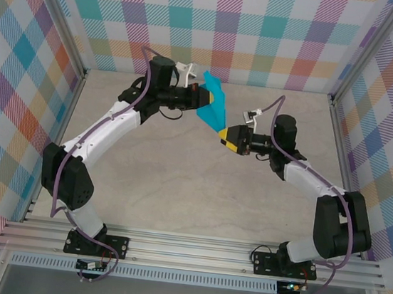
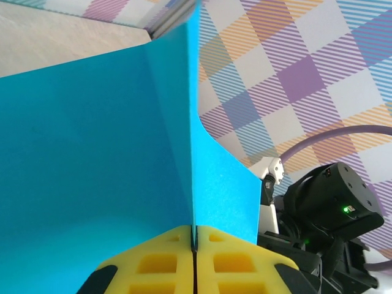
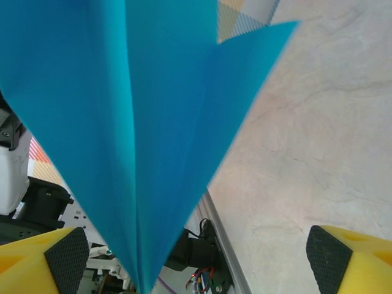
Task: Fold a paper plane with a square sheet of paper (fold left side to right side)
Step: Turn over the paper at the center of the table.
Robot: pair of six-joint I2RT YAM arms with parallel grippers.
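Note:
The square sheet of paper stands folded into a cyan-blue pointed paper plane (image 1: 214, 100), held in the air over the back middle of the table. My left gripper (image 1: 203, 100) is shut on its central fold. In the left wrist view the yellow pads meet on that fold (image 2: 195, 244) and the wings of the paper plane (image 2: 92, 153) spread to either side. My right gripper (image 1: 224, 139) is open at the plane's lower tip. In the right wrist view the paper plane (image 3: 141, 122) hangs between the wide-apart pads of the right gripper (image 3: 199, 254), nearer the left pad (image 3: 66, 252), touching neither.
The beige table top (image 1: 191, 189) lies below both arms. Plaid walls (image 1: 268, 27) with aluminium posts (image 1: 83, 76) close in the back and sides. A metal rail (image 1: 191, 250) carries the arm bases at the near edge.

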